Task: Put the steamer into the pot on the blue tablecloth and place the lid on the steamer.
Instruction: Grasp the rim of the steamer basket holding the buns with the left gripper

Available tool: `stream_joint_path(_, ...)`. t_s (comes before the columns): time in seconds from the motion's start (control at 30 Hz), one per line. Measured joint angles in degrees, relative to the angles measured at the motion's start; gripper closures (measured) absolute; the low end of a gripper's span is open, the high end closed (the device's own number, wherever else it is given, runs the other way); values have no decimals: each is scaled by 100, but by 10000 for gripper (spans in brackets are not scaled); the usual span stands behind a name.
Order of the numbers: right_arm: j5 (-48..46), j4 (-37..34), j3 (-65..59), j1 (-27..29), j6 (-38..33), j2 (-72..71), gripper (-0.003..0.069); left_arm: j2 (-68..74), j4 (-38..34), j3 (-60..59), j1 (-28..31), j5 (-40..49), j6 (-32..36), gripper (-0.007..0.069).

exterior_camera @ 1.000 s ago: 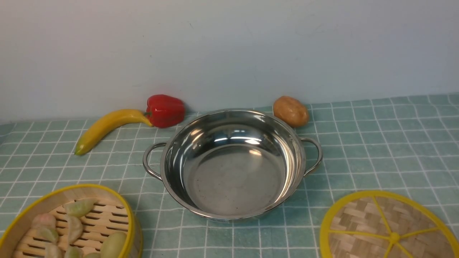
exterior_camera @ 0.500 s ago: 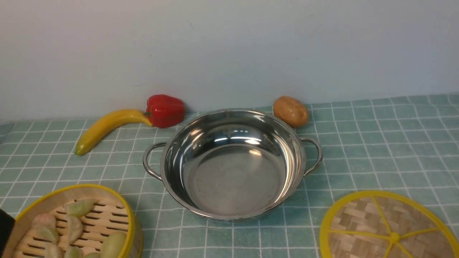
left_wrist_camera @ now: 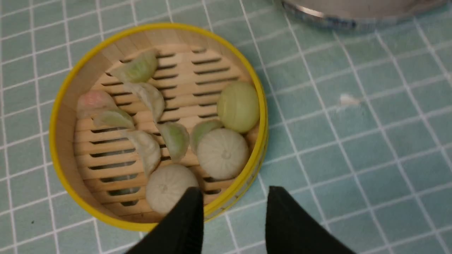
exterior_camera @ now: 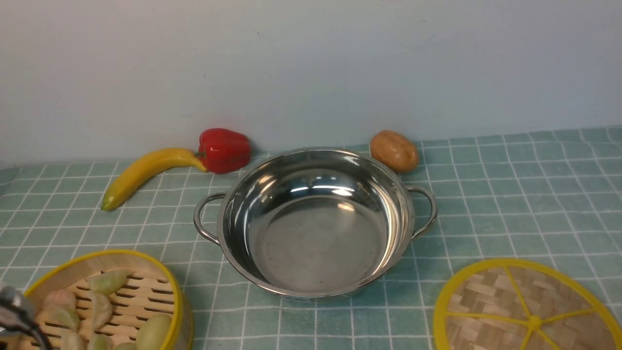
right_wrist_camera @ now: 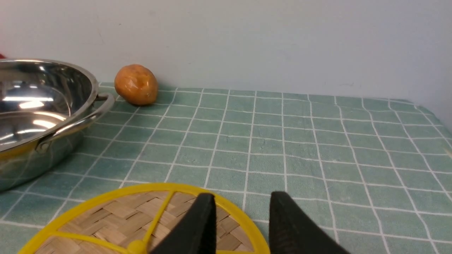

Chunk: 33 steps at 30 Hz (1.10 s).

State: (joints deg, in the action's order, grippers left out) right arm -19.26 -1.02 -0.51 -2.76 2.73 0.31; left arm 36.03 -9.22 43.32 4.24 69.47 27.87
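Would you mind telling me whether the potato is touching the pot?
Apart. The right wrist view shows bare tablecloth between the potato and the pot.

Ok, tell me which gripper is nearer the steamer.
Left. The left gripper holds its open jaws over the rim of the steamer; the right gripper is on the far side of the pot, at the lid.

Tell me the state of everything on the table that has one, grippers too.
pot: empty, upright on the tablecloth.
steamer: uncovered, holding dumplings, outside the pot.
lid: lying flat on the tablecloth, off the steamer.
left gripper: jaws open, well above the steamer's rim, gripping nothing.
right gripper: jaws open above the lid's edge, gripping nothing.
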Motion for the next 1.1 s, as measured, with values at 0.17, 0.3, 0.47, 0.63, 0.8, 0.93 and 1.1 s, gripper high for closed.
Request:
stream_joint_path(0.17,0,0,0,0,0,0,419,696,-8,9,0,-6,501,381)
stream_joint_path(0.3,0,0,0,0,0,0,419,1592,73,21,-13,52,473,381)
stream_joint_path(0.47,0,0,0,0,0,0,419,2270,195,25,-233,52,521,381)
stream_joint_path(0.63,0,0,0,0,0,0,419,2764,719,11,-668,52,747,381)
stream_joint_path(0.8,0,0,0,0,0,0,419,3068,922,-326,-719,52,798,381)
stream_joint_path(0.93,0,0,0,0,0,0,419,3106,922,-499,-869,58,970,381)
stream_joint_path(1.1,0,0,0,0,0,0,419,3102,671,-505,-875,53,1011,381)
